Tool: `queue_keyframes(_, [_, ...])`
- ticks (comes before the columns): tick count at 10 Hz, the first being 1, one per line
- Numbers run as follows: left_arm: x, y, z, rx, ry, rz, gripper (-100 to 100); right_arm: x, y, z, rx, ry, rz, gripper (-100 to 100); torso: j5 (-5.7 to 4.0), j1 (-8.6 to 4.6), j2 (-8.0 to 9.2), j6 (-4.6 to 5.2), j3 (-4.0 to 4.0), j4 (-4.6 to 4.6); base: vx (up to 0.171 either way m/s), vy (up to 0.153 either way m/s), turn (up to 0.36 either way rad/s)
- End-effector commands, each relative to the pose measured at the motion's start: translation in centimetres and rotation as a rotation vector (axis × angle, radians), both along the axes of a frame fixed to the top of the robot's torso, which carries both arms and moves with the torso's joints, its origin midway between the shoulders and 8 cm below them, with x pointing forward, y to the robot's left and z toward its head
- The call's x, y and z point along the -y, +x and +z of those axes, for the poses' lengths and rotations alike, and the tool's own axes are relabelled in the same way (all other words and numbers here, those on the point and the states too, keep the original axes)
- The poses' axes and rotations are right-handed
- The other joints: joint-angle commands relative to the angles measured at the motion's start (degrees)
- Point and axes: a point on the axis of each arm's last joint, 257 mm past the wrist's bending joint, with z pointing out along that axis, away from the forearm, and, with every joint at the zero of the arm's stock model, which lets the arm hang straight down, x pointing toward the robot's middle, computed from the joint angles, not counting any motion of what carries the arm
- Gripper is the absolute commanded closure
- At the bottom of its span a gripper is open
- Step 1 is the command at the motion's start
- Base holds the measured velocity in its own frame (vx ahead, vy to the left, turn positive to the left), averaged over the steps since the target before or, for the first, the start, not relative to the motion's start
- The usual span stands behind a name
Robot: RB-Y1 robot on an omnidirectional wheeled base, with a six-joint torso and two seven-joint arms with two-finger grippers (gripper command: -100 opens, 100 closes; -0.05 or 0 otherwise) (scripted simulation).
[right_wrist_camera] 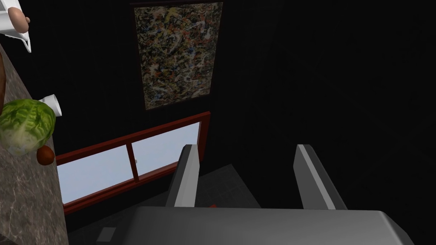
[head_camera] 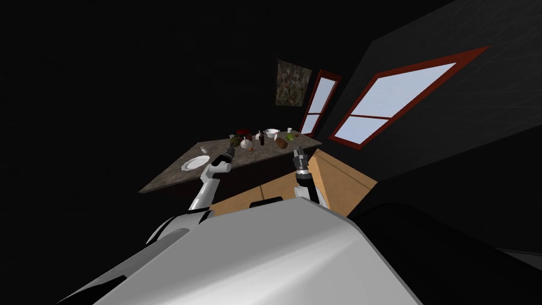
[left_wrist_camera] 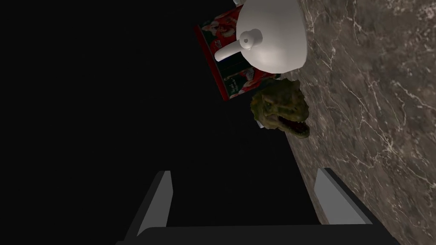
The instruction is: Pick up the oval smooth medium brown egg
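Marbled brown desk against dark walls; a smooth reddish-brown oval, likely the egg, sits at its very edge beside a crinkly green lettuce; right hand gapes empty nearby, left hand likewise released; one clumsy nudge could roll it off.

Home dining room, marble-look table with teapot, painting, red-framed windows

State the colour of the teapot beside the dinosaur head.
White; the teapot shows best in left wrist view.
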Motion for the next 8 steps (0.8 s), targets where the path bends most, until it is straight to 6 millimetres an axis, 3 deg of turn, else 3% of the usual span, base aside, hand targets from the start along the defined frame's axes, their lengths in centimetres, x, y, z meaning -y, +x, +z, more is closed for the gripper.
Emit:
queue_keyframes(1, [-0.7,0.4,-1.5,-0.048,0.002,0.013,-100,0.0,0.0,0.0,0.000,0.000,0.000,0,0.00,0.00,0.00,0.00,0.00,0.00,0.007,-0.046,0.007])
queue_keyframes(2, [-0.9,1.3,-1.2,-0.076,0.007,0.017,-100,0.0,0.0,0.0,0.000,0.000,0.000,0,0.00,0.02,-0.02,0.00,-0.01,-0.01,0.011,-0.051,0.004])
queue_keyframes(3, [-1.3,1.2,-2.4,-0.101,0.006,0.025,-100,0.0,0.0,0.0,0.000,0.000,0.000,0,0.00,0.01,-0.04,0.00,-0.02,-0.01,0.013,-0.045,0.003])
queue_keyframes(8, [-3.0,3.1,-3.9,-0.234,0.011,0.057,-100,0.0,0.0,0.0,0.000,0.000,0.000,0,0.00,0.00,-0.09,-0.01,-0.06,-0.03,0.025,-0.056,-0.004])
